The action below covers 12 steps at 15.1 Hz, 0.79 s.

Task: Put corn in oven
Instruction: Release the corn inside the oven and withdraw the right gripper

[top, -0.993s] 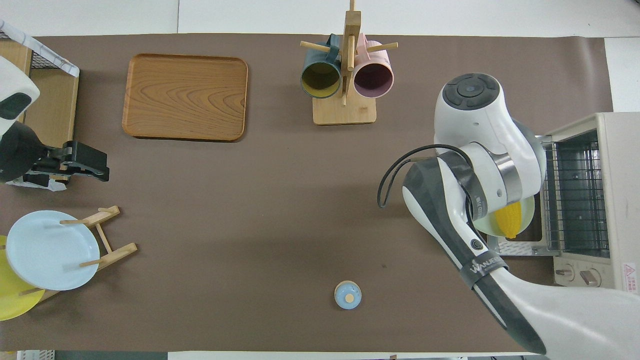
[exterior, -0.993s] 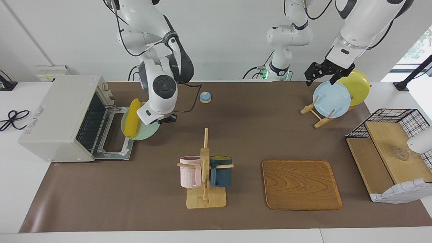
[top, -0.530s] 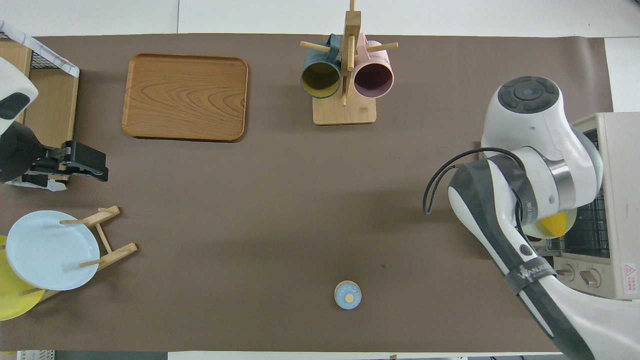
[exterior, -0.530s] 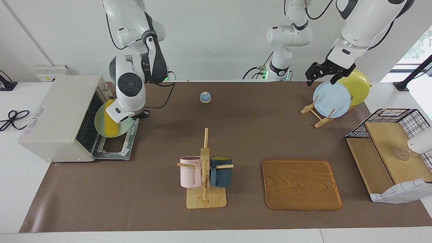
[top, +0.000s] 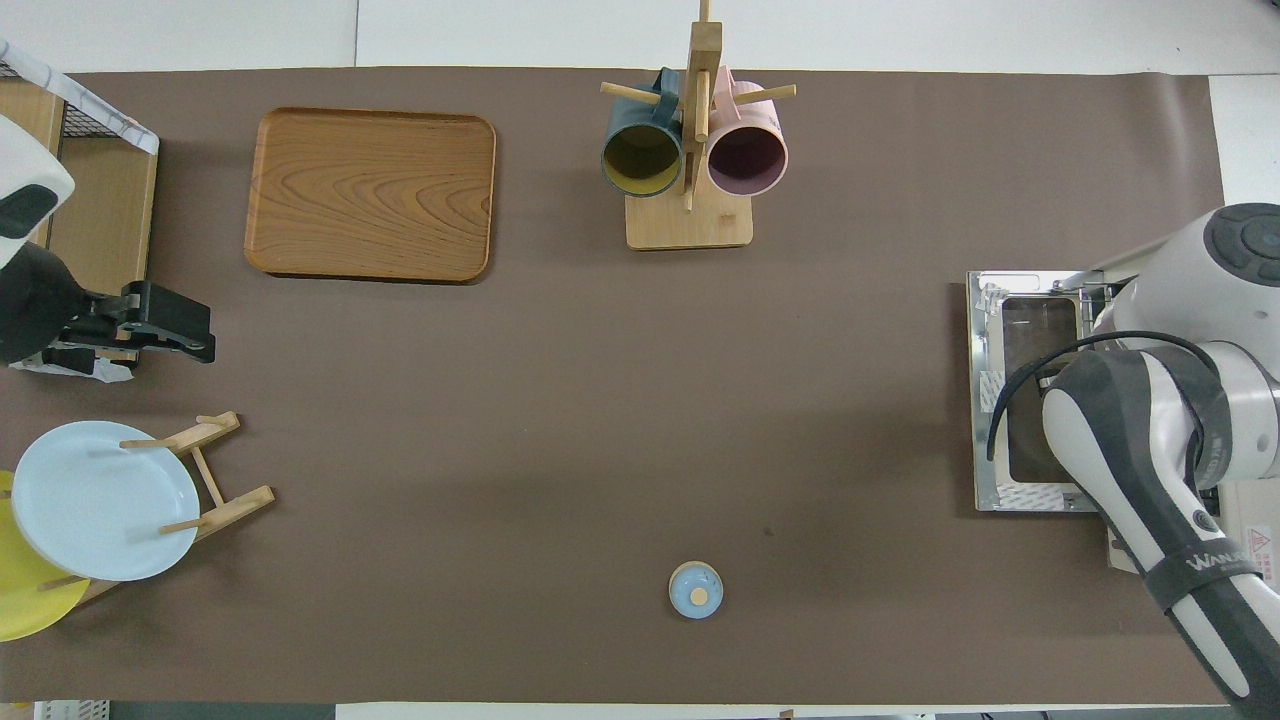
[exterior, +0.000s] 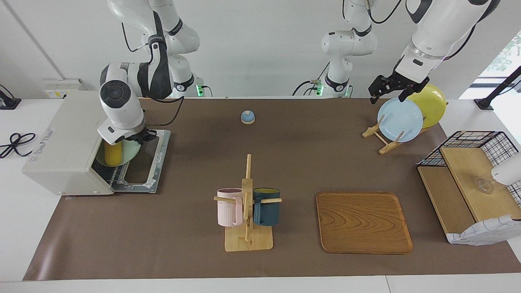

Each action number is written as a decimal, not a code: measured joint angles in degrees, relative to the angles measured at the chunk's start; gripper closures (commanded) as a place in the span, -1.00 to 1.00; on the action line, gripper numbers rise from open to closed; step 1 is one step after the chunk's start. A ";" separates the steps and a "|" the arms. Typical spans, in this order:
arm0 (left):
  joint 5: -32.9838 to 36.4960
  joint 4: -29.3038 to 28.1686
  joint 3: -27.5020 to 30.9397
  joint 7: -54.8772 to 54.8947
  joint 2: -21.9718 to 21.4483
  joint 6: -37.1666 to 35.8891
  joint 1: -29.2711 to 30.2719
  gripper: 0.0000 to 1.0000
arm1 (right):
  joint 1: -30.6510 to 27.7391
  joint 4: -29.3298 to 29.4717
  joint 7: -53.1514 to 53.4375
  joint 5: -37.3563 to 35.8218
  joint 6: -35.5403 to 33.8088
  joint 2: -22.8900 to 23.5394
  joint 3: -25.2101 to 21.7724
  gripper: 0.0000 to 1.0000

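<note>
Right gripper [exterior: 140, 136] sits at the mouth of the oven [exterior: 69, 140], over the dropped door [exterior: 142, 162], and grips the rim of a pale green plate [exterior: 129, 150] – fingers closed on the plate edge, as far as the facing view shows. The corn [exterior: 112, 154] lies on that plate, partly inside the oven opening above the wire rack; whether the plate touches the rack is unclear. In the overhead view the right arm covers plate and corn, only the open door [top: 1020, 400] shows.

Left gripper [exterior: 392, 89] waits in the air over the plate rack [exterior: 384, 138] with its blue plate [exterior: 400, 120] and yellow plate [exterior: 431, 103] – fingers look spread apart and hold nothing.

Also on the table: mug stand [exterior: 247, 211] with pink mug [exterior: 229, 207] and dark teal mug [exterior: 266, 206], wooden tray [exterior: 363, 223], small blue bell [exterior: 247, 117], wire basket shelf [exterior: 472, 179] at the left arm's end.
</note>
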 measured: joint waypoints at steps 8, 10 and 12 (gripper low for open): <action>0.00 0.00 0.01 0.00 0.00 0.00 0.00 -1.00 | -1.04 -2.36 -0.22 0.04 3.81 -1.08 0.43 1.00; 0.00 0.00 0.01 0.00 0.00 0.00 0.00 -1.00 | -1.25 -2.58 -0.22 0.25 4.18 -1.08 0.49 1.00; 0.00 0.00 0.01 0.00 0.00 0.00 0.00 -1.00 | -1.41 -2.60 -0.22 0.36 4.23 -1.10 0.58 1.00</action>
